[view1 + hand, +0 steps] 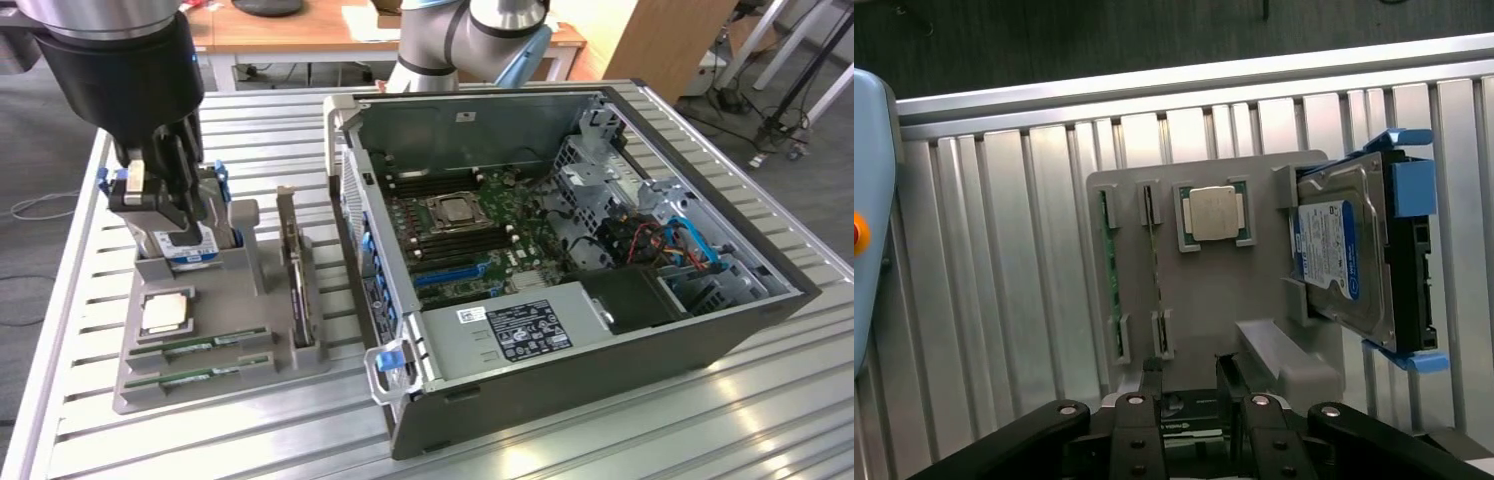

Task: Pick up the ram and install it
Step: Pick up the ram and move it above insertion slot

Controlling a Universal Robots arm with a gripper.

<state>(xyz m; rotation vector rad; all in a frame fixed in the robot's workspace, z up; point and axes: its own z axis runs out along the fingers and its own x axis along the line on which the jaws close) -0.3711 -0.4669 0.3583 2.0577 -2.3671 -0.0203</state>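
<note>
Two green ram sticks [200, 346] stand on edge in slots at the near end of a grey holder [214, 390]. In the wrist view the ram [1105, 270] runs along the holder's edge, with a second stick [1155, 262] beside it. My gripper [158, 212] hangs high above the holder, well apart from the ram. In the wrist view the gripper [1190, 385] is open, its fingers [1154, 380] apart with nothing held between them.
The holder also carries a square silver processor [167, 312], an upright grey expansion card [296, 270] and the blue-framed hard drive [1354, 250]. An open computer case [747, 330] with its motherboard [494, 240] lies at the exterior view's right on the slatted metal table [601, 440].
</note>
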